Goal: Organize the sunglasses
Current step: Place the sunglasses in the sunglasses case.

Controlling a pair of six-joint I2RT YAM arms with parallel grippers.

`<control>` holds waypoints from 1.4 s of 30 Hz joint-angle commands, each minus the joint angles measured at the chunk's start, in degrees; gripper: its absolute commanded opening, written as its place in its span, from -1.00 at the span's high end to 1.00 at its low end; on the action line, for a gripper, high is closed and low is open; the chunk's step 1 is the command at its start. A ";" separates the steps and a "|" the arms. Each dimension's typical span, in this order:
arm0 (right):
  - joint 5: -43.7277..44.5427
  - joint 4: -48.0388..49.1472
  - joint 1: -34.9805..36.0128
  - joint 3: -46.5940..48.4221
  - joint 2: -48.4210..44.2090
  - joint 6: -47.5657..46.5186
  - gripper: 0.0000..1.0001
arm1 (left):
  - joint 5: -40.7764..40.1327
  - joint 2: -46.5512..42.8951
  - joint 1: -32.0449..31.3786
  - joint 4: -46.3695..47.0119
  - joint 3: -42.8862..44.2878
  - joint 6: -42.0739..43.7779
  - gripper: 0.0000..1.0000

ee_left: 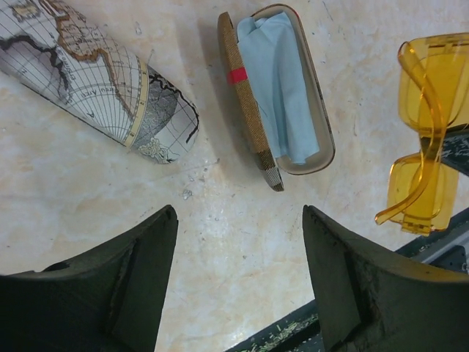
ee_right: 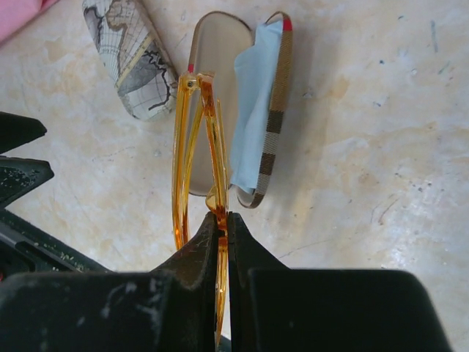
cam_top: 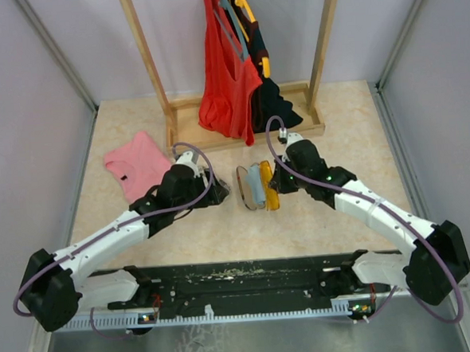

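The sunglasses (ee_right: 196, 147) have a see-through orange-amber frame and folded arms. My right gripper (ee_right: 226, 220) is shut on them at the bridge and holds them edge-on well above the table, beside the open brown case (ee_right: 216, 66). They also show in the left wrist view (ee_left: 429, 125) and the top view (cam_top: 269, 186). The case (ee_left: 249, 110) lies open with a light blue cloth (ee_left: 282, 81) in it. My left gripper (ee_left: 240, 249) is open and empty, hovering over bare table left of the case (cam_top: 250, 187).
A closed map-print case (ee_left: 102, 81) lies left of the brown case. A pink garment (cam_top: 138, 162) lies at the far left. A wooden clothes rack (cam_top: 240, 132) with hanging clothes stands at the back. A black rail (cam_top: 241, 275) runs along the near edge.
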 commanded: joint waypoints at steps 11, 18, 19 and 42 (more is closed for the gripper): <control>-8.46 6.23 -1.12 8.71 12.85 0.56 1.00 | 6.81 9.58 2.49 16.91 -0.80 -4.75 -0.52; -10.02 5.47 -1.70 13.68 20.60 -0.72 1.00 | 8.00 15.47 3.44 18.28 1.53 -4.29 -0.49; -10.18 5.19 -1.72 14.35 21.70 -1.05 1.00 | 8.14 15.85 3.57 18.53 1.63 -4.23 -0.49; -10.95 5.42 -3.77 17.31 33.21 -1.58 1.00 | 10.80 22.93 4.12 19.09 5.20 -2.99 -0.47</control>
